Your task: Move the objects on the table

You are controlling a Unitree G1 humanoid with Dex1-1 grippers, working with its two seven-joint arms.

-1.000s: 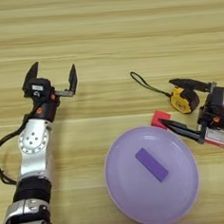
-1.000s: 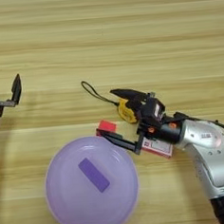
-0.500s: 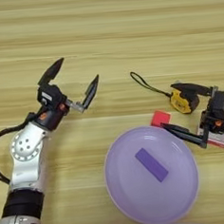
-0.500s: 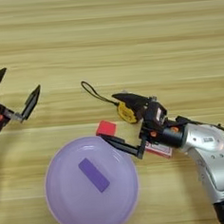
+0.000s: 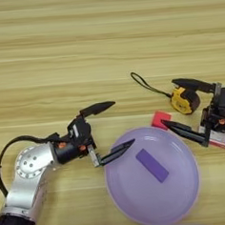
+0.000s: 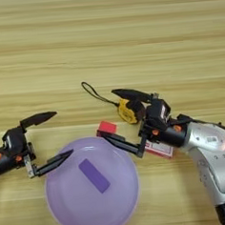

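The left gripper (image 5: pixel 109 130) has swung down from the left side of the table (image 5: pixel 104 43), its fingers wide apart, the lower one now reaching over the rim of the one lilac plate (image 5: pixel 183 195). One purple block (image 5: pixel 152 165) is lying on the plate. The right gripper (image 6: pixel 110 115) is hanging open near the right edge, straddling one red cube (image 6: pixel 106 128) and one tape measure (image 6: pixel 128 111), with one card box (image 6: pixel 160 149) under its wrist.

The left arm is angled in from the lower left, its gripper (image 5: pixel 113 126) turned rightward with both fingers spread wide. The right arm is bent in from the lower right, its gripper (image 6: pixel 115 115) pointed leftward, fingers likewise spread wide.
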